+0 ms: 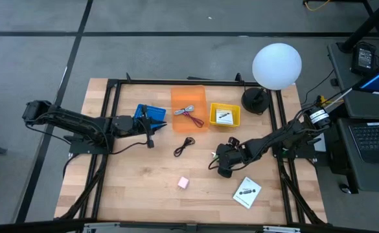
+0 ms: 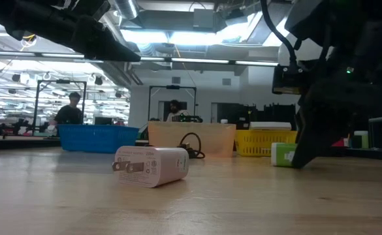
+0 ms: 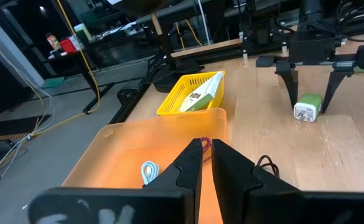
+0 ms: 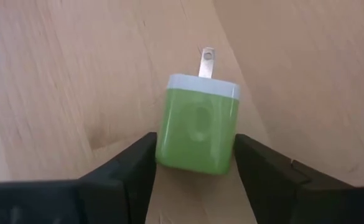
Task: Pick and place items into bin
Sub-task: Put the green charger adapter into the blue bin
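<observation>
Charger (image 4: pixel 199 123) between open right gripper (image 4: pixel 194 158) fingers.

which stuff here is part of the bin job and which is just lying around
Job: green charger between the right gripper fingers, pink charger, black cable, white card, orange bin, yellow bin, blue bin.
Lying about: white globe lamp, laptop.

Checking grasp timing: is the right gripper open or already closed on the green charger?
Open. The right gripper straddles the green charger lying on the table; the left wrist view shows gaps beside both fingers.
</observation>
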You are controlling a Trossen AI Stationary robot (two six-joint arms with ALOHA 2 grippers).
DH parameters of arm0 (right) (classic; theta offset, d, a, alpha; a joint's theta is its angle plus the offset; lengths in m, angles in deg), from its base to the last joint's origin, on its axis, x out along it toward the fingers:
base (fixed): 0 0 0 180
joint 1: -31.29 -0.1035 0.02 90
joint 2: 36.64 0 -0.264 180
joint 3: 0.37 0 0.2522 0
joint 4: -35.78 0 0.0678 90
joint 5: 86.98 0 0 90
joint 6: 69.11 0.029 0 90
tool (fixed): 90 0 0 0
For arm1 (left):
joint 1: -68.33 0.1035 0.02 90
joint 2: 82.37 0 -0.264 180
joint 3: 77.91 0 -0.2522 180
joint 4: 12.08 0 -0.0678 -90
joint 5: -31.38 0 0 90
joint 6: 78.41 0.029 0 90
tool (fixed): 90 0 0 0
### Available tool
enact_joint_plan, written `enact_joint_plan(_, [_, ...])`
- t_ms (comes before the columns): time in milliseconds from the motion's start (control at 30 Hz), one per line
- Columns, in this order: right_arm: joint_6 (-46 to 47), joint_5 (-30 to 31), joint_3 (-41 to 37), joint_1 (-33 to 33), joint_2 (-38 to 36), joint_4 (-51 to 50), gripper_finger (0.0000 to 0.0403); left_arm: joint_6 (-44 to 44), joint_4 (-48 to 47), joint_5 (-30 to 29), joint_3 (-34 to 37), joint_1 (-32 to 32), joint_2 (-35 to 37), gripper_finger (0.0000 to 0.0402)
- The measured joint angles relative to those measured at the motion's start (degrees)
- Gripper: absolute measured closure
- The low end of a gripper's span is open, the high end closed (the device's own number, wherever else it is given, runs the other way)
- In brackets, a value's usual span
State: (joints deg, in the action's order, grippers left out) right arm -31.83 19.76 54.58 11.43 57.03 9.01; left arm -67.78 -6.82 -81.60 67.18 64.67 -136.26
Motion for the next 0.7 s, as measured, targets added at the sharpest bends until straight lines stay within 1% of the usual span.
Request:
enact_joint_plan(100, [0.00,-0.06,0.00,0.02,0.00,0.08,0.0223,0.00,-0.01,0.02,0.00,0.00,0.00,0.0370])
enact_joint_plan(267, [-0.19,0.07,0.00,-0.02,-0.02,0.20,0.0282,0.00,-0.01,0.04,0.00,0.00,0.00,0.0370])
enact_joint_plan(533, [-0.24,0.01,0.00,0.02,-0.28,0.13,0.0284,0.00,-0.01,0.13,0.00,0.00,0.00,0.0370])
enact_joint_plan(700, [-1.65,-1.32,-0.13,0.09,-3.59,-0.14,0.0284,0.00,-0.01,0.38,0.01,0.00,0.00,0.0370])
